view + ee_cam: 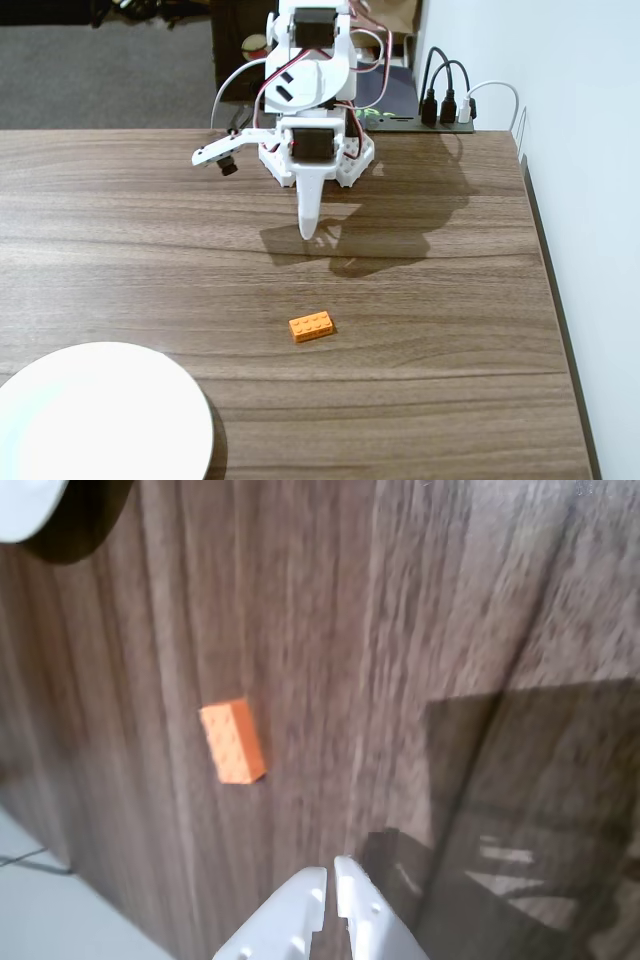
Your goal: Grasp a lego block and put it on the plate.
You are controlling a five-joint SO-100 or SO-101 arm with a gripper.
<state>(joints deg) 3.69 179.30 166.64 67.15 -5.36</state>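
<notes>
While the arm sits folded at the desk's (pixel 120 230) far edge in the fixed view, I see the claw (pixel 310 232) pointing down over the wood, fingers together, holding nothing. Lego block (pixel 312 326) lies flat on the desk, nearer the camera than the claw tip, well apart. Plate (pixel 100 415) sits at the bottom-left corner. Wrist view: block (pixel 233 741) up-left of the closed tips (pixel 333 875).

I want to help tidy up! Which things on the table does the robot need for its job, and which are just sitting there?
For the job:
- lego block, orange, lying alone on the table
- plate, white, at the near left corner in the fixed view
- gripper, fingers closed, empty

Just there:
- power strip with plugs at the far edge
</notes>
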